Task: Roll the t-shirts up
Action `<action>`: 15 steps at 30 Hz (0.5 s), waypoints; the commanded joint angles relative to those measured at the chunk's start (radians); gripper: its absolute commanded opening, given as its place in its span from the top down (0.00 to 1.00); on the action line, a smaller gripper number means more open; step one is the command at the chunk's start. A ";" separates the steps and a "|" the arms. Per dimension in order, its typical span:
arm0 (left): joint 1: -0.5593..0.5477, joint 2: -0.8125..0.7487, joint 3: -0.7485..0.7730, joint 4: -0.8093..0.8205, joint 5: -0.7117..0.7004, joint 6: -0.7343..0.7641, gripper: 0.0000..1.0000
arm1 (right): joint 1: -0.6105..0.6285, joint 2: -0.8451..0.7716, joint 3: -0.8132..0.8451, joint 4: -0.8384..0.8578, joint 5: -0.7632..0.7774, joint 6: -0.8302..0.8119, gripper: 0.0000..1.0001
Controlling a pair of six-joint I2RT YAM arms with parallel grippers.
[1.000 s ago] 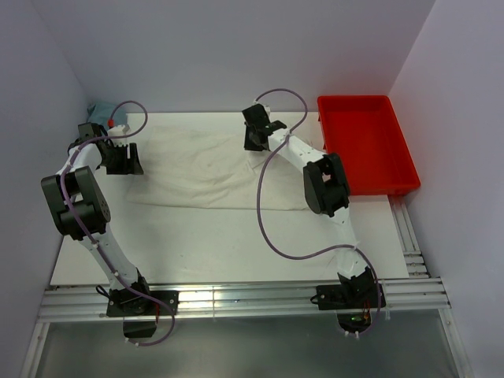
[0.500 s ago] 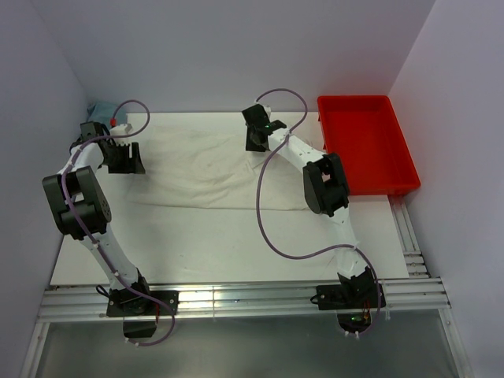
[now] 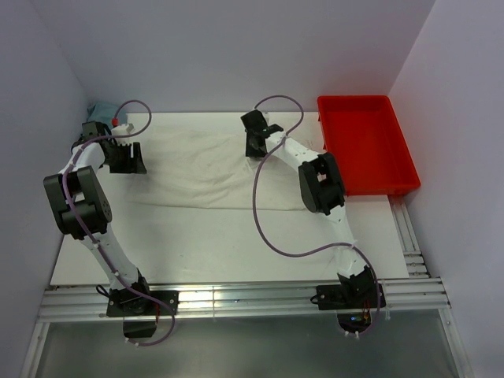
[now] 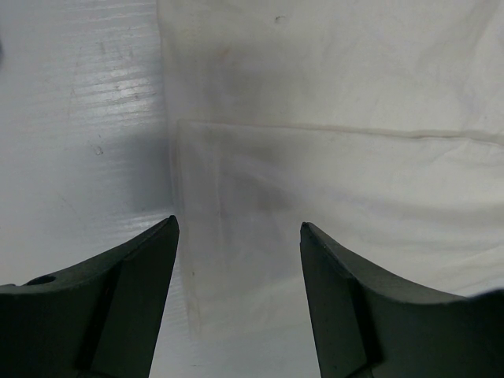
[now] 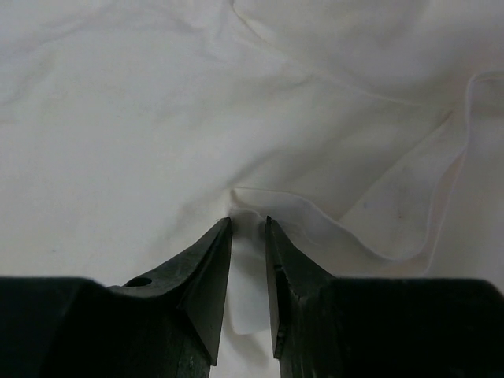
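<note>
A cream-white t-shirt (image 3: 205,169) lies spread flat across the back of the white table, wrinkled, with a folded edge along its front. My left gripper (image 3: 126,160) hovers at the shirt's left edge. In the left wrist view this gripper (image 4: 239,228) is open, and the shirt's hemmed edge (image 4: 331,118) lies flat under the gap, untouched. My right gripper (image 3: 256,144) is down on the shirt's back right part. Its jaws (image 5: 248,222) stand narrow, with a raised fold of the t-shirt (image 5: 142,118) between them, not yet pinched.
A red bin (image 3: 409,169) stands at the table's back right, beside the right arm. A small blue-grey cloth (image 3: 98,110) lies in the back left corner against the wall. White walls close in the table on three sides.
The right gripper has come down onto the shirt, and its jaws stand a little wider than before. The left arm has hardly moved.
</note>
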 commanded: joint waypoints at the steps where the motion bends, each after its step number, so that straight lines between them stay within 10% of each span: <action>1: -0.006 -0.013 0.033 0.008 0.009 -0.014 0.32 | 0.004 -0.004 0.037 -0.003 -0.001 -0.018 0.69; 15: -0.004 -0.019 0.027 0.011 0.001 -0.013 0.32 | 0.004 -0.071 -0.035 0.098 -0.029 -0.027 0.95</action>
